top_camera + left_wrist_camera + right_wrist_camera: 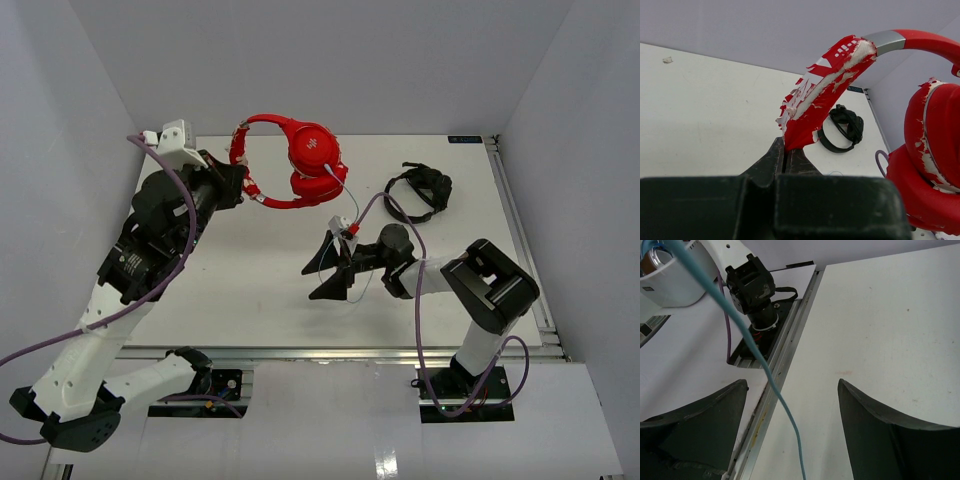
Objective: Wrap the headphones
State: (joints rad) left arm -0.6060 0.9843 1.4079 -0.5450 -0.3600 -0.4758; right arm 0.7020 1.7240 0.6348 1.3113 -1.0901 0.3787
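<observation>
right gripper (308,284): jaws wide apart, holding nothing; the thin cable hangs down between them.
cable (775,385): thin, smooth, pale blue; it runs from a red earcup down to the right gripper.
left gripper (785,152): pinched tight on the middle of the headband.
headphones (315,150): bright red, with fat round earcups and a curved band; held up high above the white table (250,290).
headband (825,85): the red skin is peeling and white shows under it; there is a grey piece higher up.
black headphones (420,190): lying flat to the right of the red ones, not touching them.
</observation>
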